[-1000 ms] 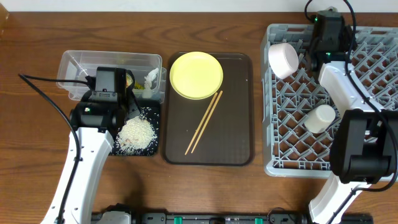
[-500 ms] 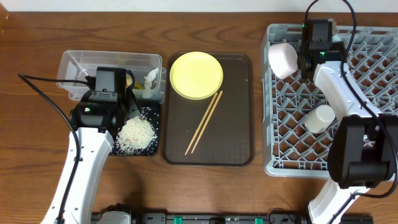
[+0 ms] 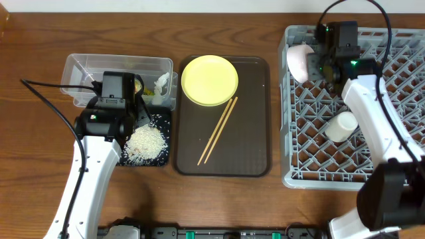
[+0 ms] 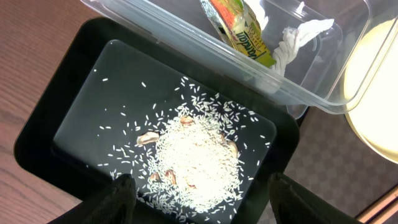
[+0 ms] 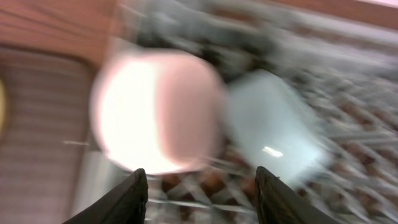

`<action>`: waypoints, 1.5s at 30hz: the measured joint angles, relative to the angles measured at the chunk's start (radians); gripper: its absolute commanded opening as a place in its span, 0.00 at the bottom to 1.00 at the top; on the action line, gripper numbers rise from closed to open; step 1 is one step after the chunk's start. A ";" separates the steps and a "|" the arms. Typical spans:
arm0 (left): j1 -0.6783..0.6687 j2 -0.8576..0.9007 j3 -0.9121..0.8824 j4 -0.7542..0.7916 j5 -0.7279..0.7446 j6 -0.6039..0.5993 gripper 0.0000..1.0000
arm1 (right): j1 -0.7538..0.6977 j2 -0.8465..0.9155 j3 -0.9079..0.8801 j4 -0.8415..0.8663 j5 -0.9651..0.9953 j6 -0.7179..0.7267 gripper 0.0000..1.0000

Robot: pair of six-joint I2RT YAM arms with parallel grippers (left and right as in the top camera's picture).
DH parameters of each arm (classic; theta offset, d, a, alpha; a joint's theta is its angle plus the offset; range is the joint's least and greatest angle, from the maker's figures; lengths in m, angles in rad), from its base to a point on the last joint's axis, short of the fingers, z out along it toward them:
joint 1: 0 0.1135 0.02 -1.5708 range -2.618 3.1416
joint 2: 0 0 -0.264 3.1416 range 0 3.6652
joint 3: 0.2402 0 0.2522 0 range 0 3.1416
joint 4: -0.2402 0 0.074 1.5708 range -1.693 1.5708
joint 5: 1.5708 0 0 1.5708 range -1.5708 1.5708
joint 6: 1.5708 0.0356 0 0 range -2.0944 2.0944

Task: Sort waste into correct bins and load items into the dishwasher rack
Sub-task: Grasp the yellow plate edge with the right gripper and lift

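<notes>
Left wrist view: left end effector (image 4: 208, 196) released, spread over rice (image 4: 196, 158) in black tray (image 4: 46, 118). Beyond it, tissue (image 4: 298, 34) and wrapper (image 4: 239, 28) in tub (image 4: 186, 38); the arm mostly hides the wrapper overhead. Right wrist view blurred: right end effector (image 5: 202, 196) released, white bowl (image 5: 155, 112) just ahead, in rack (image 3: 305, 153).

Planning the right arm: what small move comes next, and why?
Probably lift the right gripper clear of the white bowl: its jaws stand apart, the bowl sits in the dishwasher rack, and the yellow plate and chopsticks lie on the brown tray.
</notes>
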 measured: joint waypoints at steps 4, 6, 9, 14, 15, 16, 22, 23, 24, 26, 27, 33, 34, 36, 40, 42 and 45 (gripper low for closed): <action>0.000 0.000 0.000 0.000 0.000 0.000 0.71 | 0.076 -0.011 0.000 0.033 -0.180 0.027 0.56; 0.000 0.000 0.000 0.000 0.000 0.000 0.71 | 0.116 -0.007 0.000 0.043 -0.216 0.032 0.57; 0.000 0.000 0.000 0.000 0.000 0.000 0.71 | 0.180 0.008 0.000 0.080 -0.250 0.039 0.56; 0.000 0.000 0.000 0.000 0.000 0.000 0.71 | 0.275 0.084 0.000 0.147 -0.224 0.088 0.55; 0.000 0.000 0.000 0.000 0.000 0.000 0.71 | 0.291 0.110 0.000 0.160 -0.200 0.113 0.55; 0.000 0.000 0.000 0.000 0.000 0.000 0.71 | 0.302 0.127 0.000 0.167 -0.185 0.128 0.54; 0.000 0.000 0.000 0.000 0.000 0.000 0.71 | 0.339 0.247 0.000 0.240 -0.116 0.204 0.51; 0.000 0.000 0.000 0.000 0.000 0.000 0.72 | 0.346 0.264 0.000 0.261 -0.109 0.213 0.49; 0.000 0.000 0.000 0.000 0.000 0.000 0.71 | 0.349 0.283 0.000 0.280 -0.101 0.225 0.47; 0.000 0.000 0.000 0.000 0.000 0.000 0.71 | 0.354 0.303 0.000 0.294 -0.095 0.243 0.46; 0.000 0.000 0.000 0.000 0.000 0.000 0.71 | 0.357 0.319 0.000 0.302 -0.085 0.258 0.45; 0.000 0.000 0.000 0.000 0.000 0.000 0.71 | 0.368 0.407 0.000 0.319 -0.037 0.352 0.42; 0.000 0.000 0.000 0.000 0.000 0.000 0.71 | 0.368 0.417 0.000 0.326 -0.033 0.361 0.40; 0.000 0.000 0.000 0.000 0.000 0.000 0.72 | 0.368 0.439 -0.001 0.338 -0.025 0.383 0.27; 0.000 0.000 0.000 0.000 0.000 0.000 0.71 | 0.368 0.441 -0.001 0.368 -0.011 0.416 0.06; 0.000 0.000 0.000 0.000 0.000 0.000 0.71 | 0.368 0.442 -0.001 0.399 -0.010 0.424 0.01; 0.000 0.000 0.000 0.000 0.000 0.000 0.71 | 0.368 0.442 0.000 0.428 -0.011 0.434 0.01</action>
